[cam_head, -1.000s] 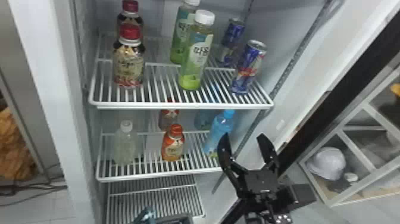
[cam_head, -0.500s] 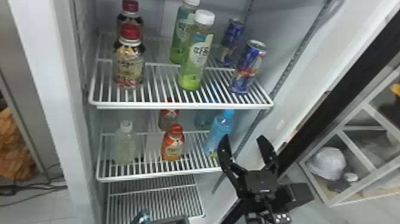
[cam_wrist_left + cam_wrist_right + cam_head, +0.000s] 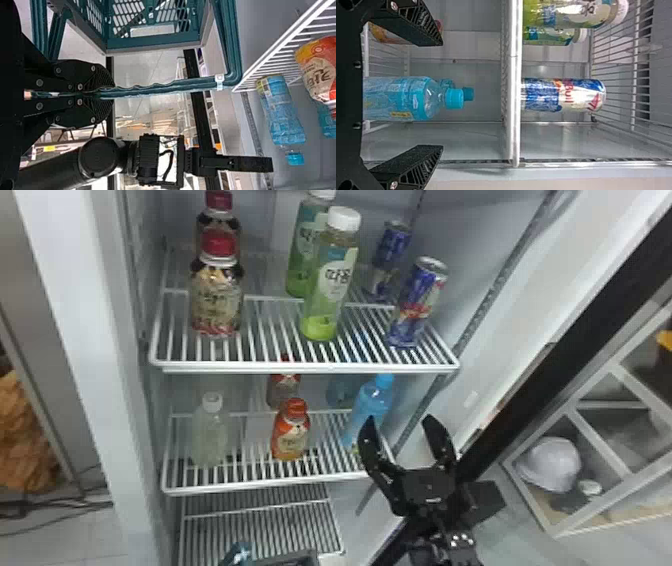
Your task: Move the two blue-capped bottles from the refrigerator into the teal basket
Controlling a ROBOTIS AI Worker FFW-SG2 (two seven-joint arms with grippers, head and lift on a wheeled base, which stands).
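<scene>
In the head view, the right gripper (image 3: 399, 416) has shifted slightly left since the earlier frames, toward the front blue-capped bottle (image 3: 376, 397), and its near finger now overlaps more of the middle shelf's (image 3: 265, 485) right front corner. The part of the teal basket (image 3: 295, 560) below the lowest shelf (image 3: 260, 509) has moved a little left since the first frame.

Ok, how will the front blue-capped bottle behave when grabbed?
The front bottle looks like see-through plastic, so it may give slightly when squeezed. Tall and narrow on the wire shelf, it could tip if nudged.
</scene>
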